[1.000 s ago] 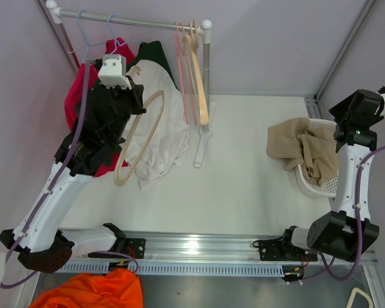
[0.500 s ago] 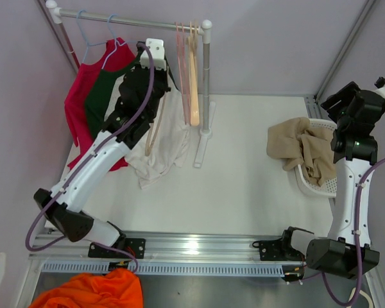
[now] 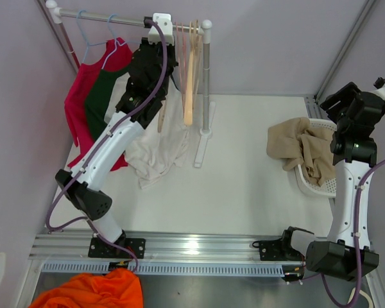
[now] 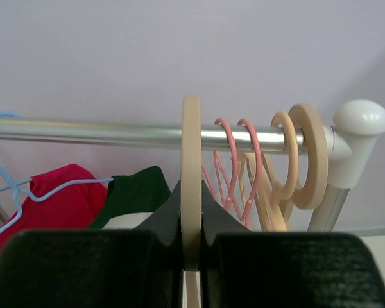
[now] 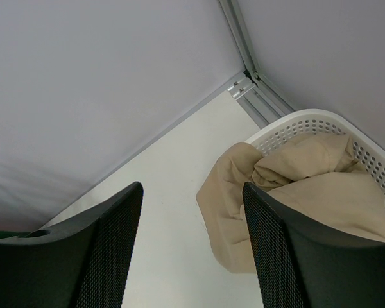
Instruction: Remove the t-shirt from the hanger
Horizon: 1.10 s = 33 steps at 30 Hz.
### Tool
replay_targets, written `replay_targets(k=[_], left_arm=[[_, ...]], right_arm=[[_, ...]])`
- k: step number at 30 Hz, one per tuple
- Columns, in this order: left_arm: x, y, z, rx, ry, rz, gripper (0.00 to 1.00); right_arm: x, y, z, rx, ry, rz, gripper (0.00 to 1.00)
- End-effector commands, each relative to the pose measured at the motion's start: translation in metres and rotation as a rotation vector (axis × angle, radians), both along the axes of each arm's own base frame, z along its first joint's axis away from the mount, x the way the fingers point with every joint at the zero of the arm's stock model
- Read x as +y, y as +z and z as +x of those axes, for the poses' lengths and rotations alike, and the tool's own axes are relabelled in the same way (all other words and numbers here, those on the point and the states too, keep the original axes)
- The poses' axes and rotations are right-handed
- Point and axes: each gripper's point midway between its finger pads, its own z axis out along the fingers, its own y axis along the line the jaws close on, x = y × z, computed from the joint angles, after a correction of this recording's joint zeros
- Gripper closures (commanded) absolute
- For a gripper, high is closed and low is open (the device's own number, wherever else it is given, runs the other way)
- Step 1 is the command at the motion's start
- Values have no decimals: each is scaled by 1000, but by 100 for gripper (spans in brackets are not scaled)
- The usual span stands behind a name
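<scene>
Enclosing white table (image 3: 244, 186), lilac walls (image 3: 276, 38), possibly fabric, hanger (image 4: 191, 160) on rail (image 4: 83, 133)

1. The left arm (image 3: 112, 141) reaches from its base at the near edge up and away, its long links bent at the elbow, stretched high toward the right half of the rail.
2. The left gripper (image 4: 191, 247) is at the top of that reach; its jaws are pinched close, clamping the hook of the wooden hanger (image 4: 191, 160) between two black fingers (image 4: 83, 269).
3. The right arm (image 3: 348, 192) stands nearly upright over its base on the right; the upper link rises straight, and the wrist bends over at the top.
4. The right gripper (image 5: 191, 192) hangs with jaws wide apart; nothing sits between its fingers (image 5: 102, 250).
</scene>
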Motion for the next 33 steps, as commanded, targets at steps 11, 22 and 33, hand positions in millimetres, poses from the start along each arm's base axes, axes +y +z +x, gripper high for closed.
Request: replay_targets(k=[11,22,33], left_arm=[[4,27,42,-17,-97,-63,99],[-8,3,57,24,-146,-53,99],[-2,-13,50,58,-151,-81,99]], right_arm=[[11,20,-7,-72,50,-29,32],[15,23,-9,-85,66,-24,32],[20,22,-12,-91,88,-17,32]])
